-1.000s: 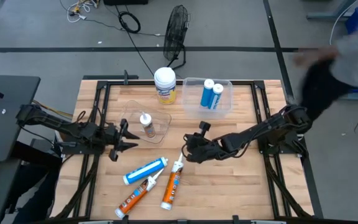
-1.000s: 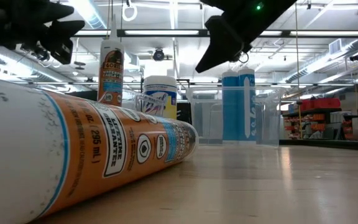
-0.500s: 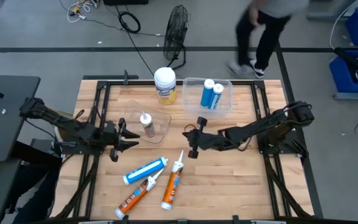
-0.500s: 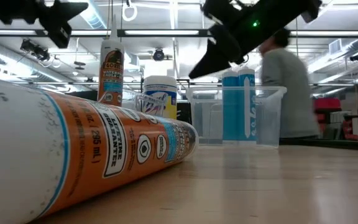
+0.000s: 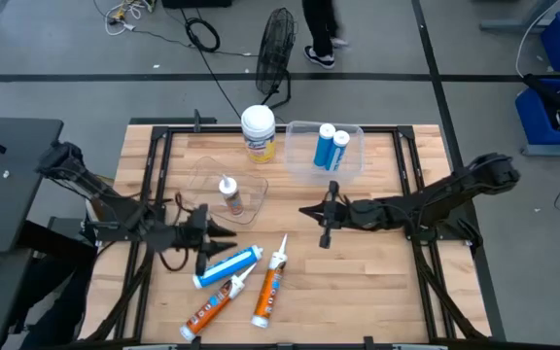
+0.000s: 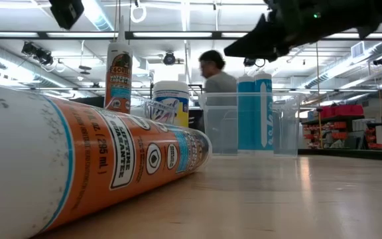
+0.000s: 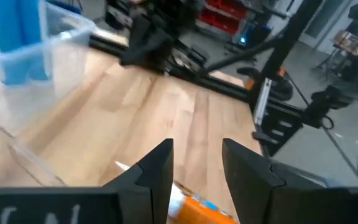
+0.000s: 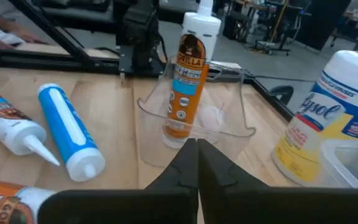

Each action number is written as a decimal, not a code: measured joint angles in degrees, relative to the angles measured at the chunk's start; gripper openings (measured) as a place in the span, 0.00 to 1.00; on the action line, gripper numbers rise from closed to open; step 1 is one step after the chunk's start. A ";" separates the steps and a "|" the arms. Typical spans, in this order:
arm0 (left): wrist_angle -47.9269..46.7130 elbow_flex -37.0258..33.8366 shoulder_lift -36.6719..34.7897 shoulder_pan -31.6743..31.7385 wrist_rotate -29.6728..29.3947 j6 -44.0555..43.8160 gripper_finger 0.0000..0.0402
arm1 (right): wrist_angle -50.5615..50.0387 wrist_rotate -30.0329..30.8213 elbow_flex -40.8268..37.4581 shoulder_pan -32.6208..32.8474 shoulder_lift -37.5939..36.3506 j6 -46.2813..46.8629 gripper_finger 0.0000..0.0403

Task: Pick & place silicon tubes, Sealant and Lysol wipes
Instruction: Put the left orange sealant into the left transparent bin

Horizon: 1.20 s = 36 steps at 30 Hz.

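Observation:
The Lysol wipes canister (image 5: pixel 258 133), with a yellow label and white lid, stands upright at the table's far edge; it also shows in the right wrist view (image 8: pixel 328 118). A small sealant bottle (image 5: pixel 229 194) stands in a clear tray (image 5: pixel 249 185). Two blue tubes (image 5: pixel 331 148) stand in a clear bin (image 5: pixel 350 163). A blue tube (image 5: pixel 227 266) and two orange tubes (image 5: pixel 212 305) (image 5: pixel 271 289) lie on the table's near half. My left gripper (image 5: pixel 220 233) hovers part open well above the table, on the far side of the lying blue tube. My right gripper (image 5: pixel 309 211) is shut and empty at mid-table, pointing toward the tray.
A black metal frame (image 5: pixel 154 165) runs along the table's left, right and far sides. Bare wood (image 5: pixel 367 282) lies at the near right. A person (image 6: pixel 216 70) stands beyond the table's far edge, next to a floor fan (image 5: pixel 276 49).
My left gripper has moved toward the table's right and near edges, closer to the lying blue tube. My right gripper has drawn back toward the table's right edge. A person has walked leftward past the table's far edge.

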 joint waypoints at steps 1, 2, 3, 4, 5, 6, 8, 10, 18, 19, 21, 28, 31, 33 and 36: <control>-0.80 1.52 1.86 -0.70 -0.62 -0.82 0.35 | 0.66 -0.03 -0.81 0.00 -0.50 0.02 0.00; -1.72 2.92 3.67 -1.37 -1.66 -1.87 0.35 | 1.17 -0.01 -1.71 0.00 -1.00 0.02 0.00; -3.51 4.44 5.33 -2.07 -2.76 -3.26 0.35 | 1.64 -0.01 -2.36 0.00 -1.21 0.02 0.00; -5.81 6.14 6.96 -2.61 -3.48 -4.98 0.35 | 2.05 -0.01 -2.81 0.00 -1.28 0.02 0.00; -8.62 8.04 8.42 -3.08 -3.76 -7.52 0.35 | 2.32 -0.01 -3.10 0.00 -1.28 0.04 0.00; -12.08 9.97 9.80 -3.48 -3.92 -10.43 0.35 | 2.40 -0.01 -3.29 0.00 -1.28 0.04 0.00; -18.34 13.80 12.86 -4.43 -4.02 -16.00 0.35 | 2.15 0.01 -3.49 0.00 -1.28 0.16 0.00; -23.65 16.78 15.63 -5.72 -4.02 -20.33 0.35 | 1.74 0.01 -3.51 0.00 -1.28 0.48 0.00; -36.00 24.39 24.32 -8.24 -1.55 -36.76 0.35 | 1.08 -0.07 -3.51 0.02 -1.28 0.50 0.00; -37.29 24.50 25.17 -8.26 -0.93 -38.84 0.35 | 1.06 -0.44 -3.51 0.02 -1.28 0.48 0.00; -38.76 24.62 26.94 -8.26 2.58 -42.47 0.36 | 1.04 -1.34 -3.51 0.00 -1.28 0.46 0.00; -37.99 24.62 32.93 -8.32 7.58 -48.28 0.47 | -0.75 -1.54 -3.53 0.02 -1.28 0.52 0.00; -36.68 24.62 34.82 -8.04 9.78 -49.16 0.56 | -1.48 -1.54 -3.53 0.02 -1.26 0.61 0.00; -36.28 24.62 35.74 -8.04 10.55 -49.69 0.63 | -1.52 -1.54 -3.53 0.02 -1.26 0.61 0.00; -36.05 24.62 37.31 -7.90 11.93 -49.90 0.70 | -1.62 -1.54 -3.53 0.02 -1.26 0.61 0.00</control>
